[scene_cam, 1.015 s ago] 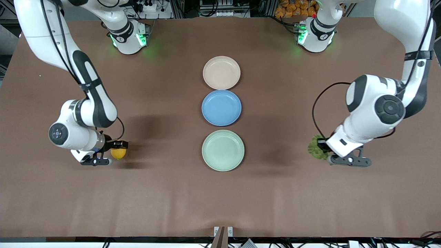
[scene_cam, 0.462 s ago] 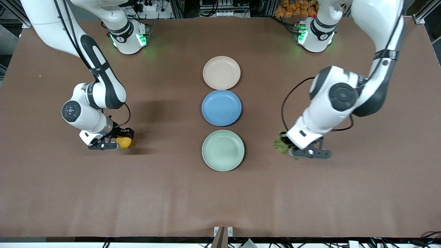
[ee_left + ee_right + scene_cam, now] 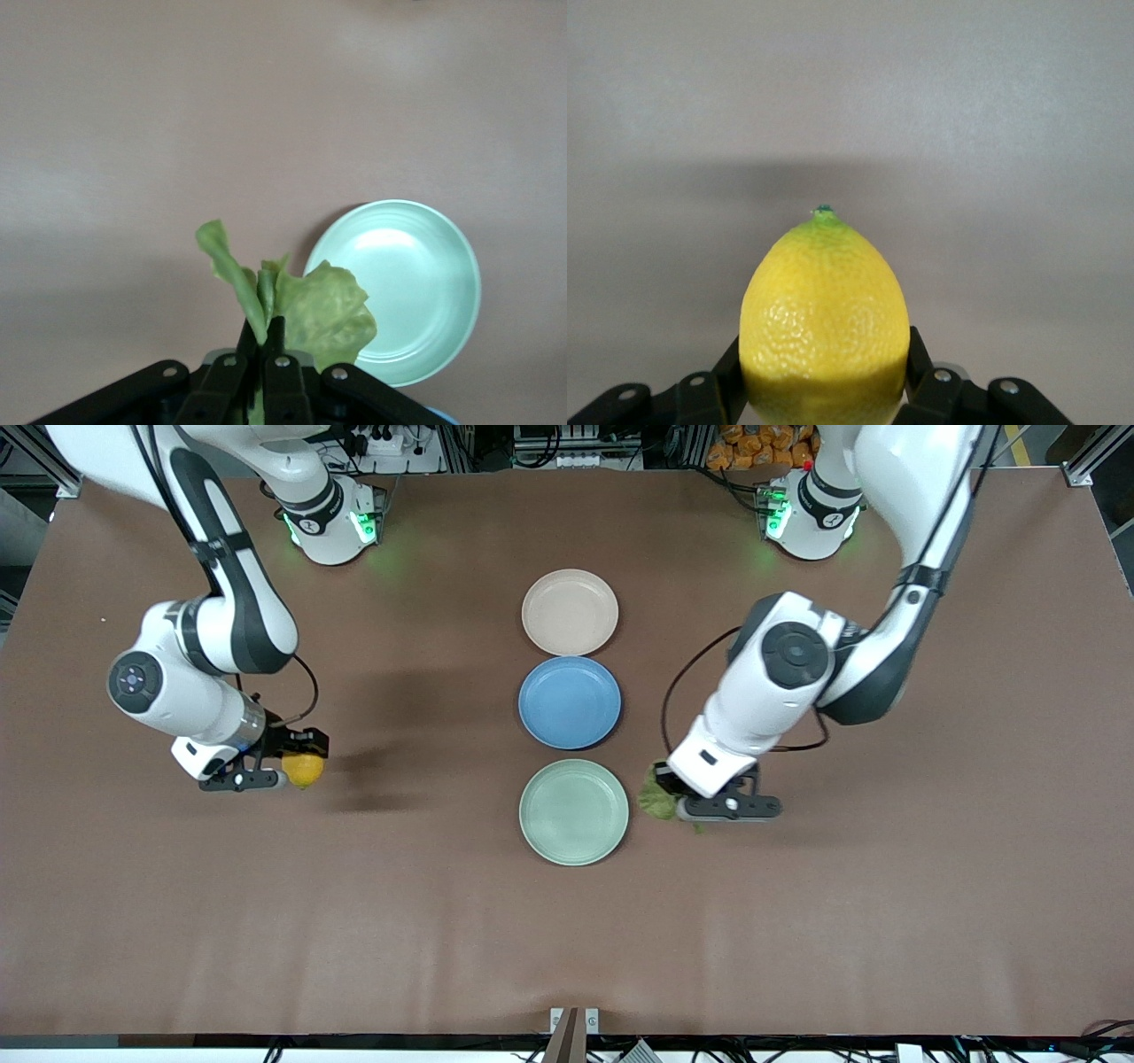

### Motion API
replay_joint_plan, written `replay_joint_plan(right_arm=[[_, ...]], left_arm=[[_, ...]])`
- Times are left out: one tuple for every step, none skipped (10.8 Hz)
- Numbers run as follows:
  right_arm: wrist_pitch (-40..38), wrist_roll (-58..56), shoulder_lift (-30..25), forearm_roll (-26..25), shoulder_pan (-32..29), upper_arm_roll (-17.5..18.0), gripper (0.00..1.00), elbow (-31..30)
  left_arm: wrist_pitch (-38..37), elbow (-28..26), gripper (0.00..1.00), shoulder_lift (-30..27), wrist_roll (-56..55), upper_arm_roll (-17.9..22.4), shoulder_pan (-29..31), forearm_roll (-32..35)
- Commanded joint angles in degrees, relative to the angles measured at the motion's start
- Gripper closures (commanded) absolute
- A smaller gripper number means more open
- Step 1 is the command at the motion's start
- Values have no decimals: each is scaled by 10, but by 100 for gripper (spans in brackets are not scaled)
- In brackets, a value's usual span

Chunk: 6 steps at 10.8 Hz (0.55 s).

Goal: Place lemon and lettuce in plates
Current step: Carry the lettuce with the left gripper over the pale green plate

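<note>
The left hand (image 3: 666,799) pinches the lettuce (image 3: 656,802) by a thin edge just beside the green plate (image 3: 573,812), so the leaf might slip, while the right hand (image 3: 299,766), clamped on the lemon (image 3: 303,771), hangs over bare table (image 3: 266,921), well apart from the plates.

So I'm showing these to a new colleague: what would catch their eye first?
Probably the bright yellow lemon clamped in the right claw, up over bare table toward the right arm's end. Next, the green lettuce pinched in the left claw, just beside the mint plate, the nearest of three plates in a row.
</note>
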Motion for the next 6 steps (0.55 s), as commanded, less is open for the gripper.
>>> replay_joint_plan(right_arm=[[-52,4,-61,7,-3,-1,100,-24],[-75,5,-75,7,-3,-1,100,-24],[-94,6,-86,7,1,0,100,-23],[-107,12,-90,8,5,2,100,-21],[-121,12,-90,8,22,3,100,-19],[-121,20,-90,13,43,3,100,-19]], left_arm=[[76,16,100,47,-108,4,-53,4],[104,16,100,59,-132,4,-63,4],[126,16,100,72,-144,4,-73,4],[146,16,100,85,-158,6,-85,6],[169,16,100,95,-172,8,-95,6],[188,16,100,107,-186,8,-102,6]])
